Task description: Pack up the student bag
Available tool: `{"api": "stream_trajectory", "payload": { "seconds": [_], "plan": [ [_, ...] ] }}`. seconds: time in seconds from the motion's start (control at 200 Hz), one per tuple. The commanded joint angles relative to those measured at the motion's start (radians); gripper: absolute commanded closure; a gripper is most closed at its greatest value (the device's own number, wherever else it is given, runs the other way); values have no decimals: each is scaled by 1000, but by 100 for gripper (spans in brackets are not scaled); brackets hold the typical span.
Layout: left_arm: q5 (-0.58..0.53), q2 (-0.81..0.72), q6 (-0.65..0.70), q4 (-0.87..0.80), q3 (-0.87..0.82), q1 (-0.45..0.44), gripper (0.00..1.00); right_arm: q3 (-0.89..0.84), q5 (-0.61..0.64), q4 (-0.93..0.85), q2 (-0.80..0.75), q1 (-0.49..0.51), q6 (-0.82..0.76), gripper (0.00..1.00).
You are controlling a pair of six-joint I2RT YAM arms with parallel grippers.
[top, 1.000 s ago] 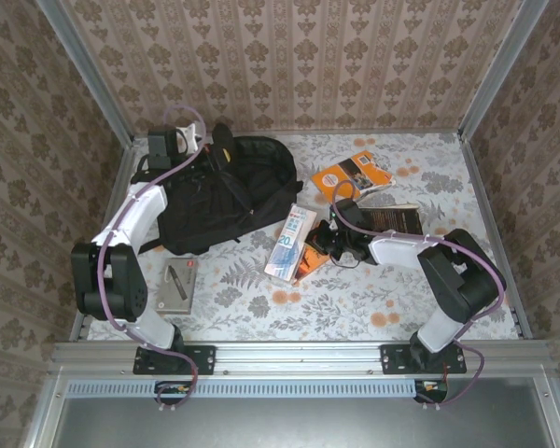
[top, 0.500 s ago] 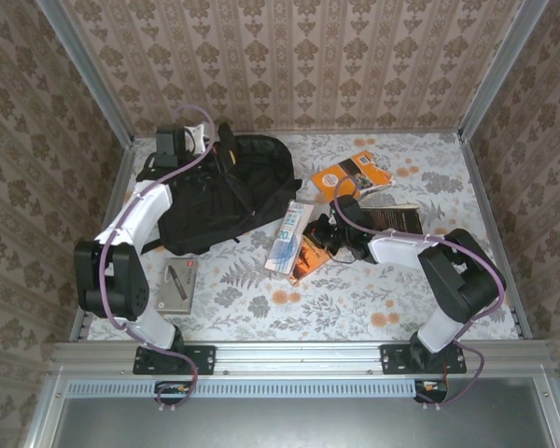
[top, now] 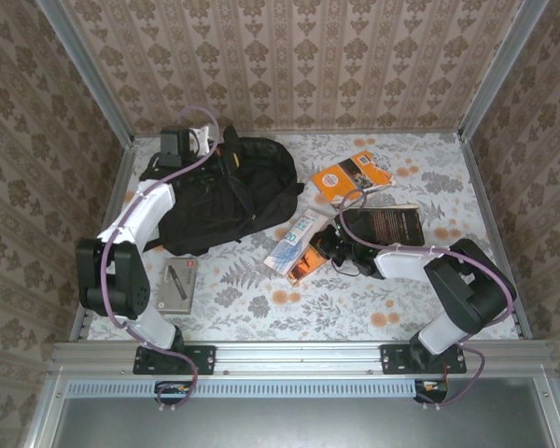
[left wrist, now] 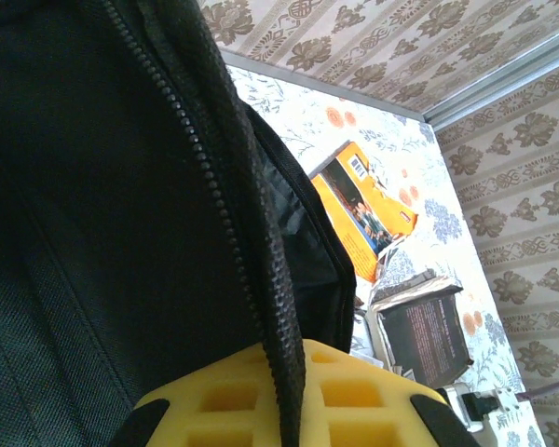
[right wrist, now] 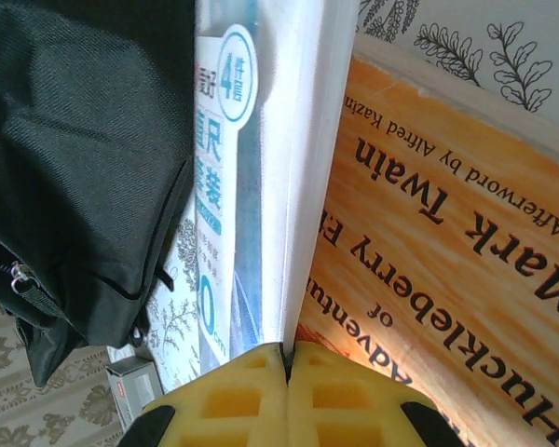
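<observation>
Pinches the zippered rim of the student bag [top: 229, 191] in the left tool [left wrist: 284, 396], yellow pads closed on the black fabric, with the bag lying at the far left of the surface [top: 429, 299]. Grips the thin white edge of a blue-and-white packet [top: 294, 240] in the right tool [right wrist: 287, 368], pads pressed together on it, just right of the bag and tilted over an orange Mark Twain book [right wrist: 429, 233]. Farther right: another orange book [top: 352, 175] and a dark book [top: 385, 224]. Near the left arm: a small grey box [top: 177, 285].

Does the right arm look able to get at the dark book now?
Probably yes: the dark book lies uncovered beside the right gripper, but that gripper is shut on the blue-white packet.
</observation>
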Motion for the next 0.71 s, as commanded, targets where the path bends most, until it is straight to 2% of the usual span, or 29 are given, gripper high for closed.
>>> {"api": "stream_trajectory", "payload": {
  "seconds": [0.0, 0.315, 0.36, 0.49, 0.61, 0.7],
  "plan": [
    [4, 8, 30, -30, 26, -8, 100, 13, 56, 36, -16, 5, 16, 100],
    [2, 4, 42, -41, 29, -19, 100, 218, 8, 7, 137, 1, 4, 100],
    [4, 5, 42, -41, 30, -20, 100, 233, 3, -1, 151, 2, 6, 93],
    [6, 4, 42, -42, 33, -22, 100, 274, -13, -43, 191, -1, 7, 62],
    [6, 3, 40, -41, 33, -23, 100, 273, -17, -64, 203, 1, 16, 49],
    [8, 3, 37, -40, 33, -23, 100, 278, -17, -75, 208, -3, 11, 48]
  ]
}}
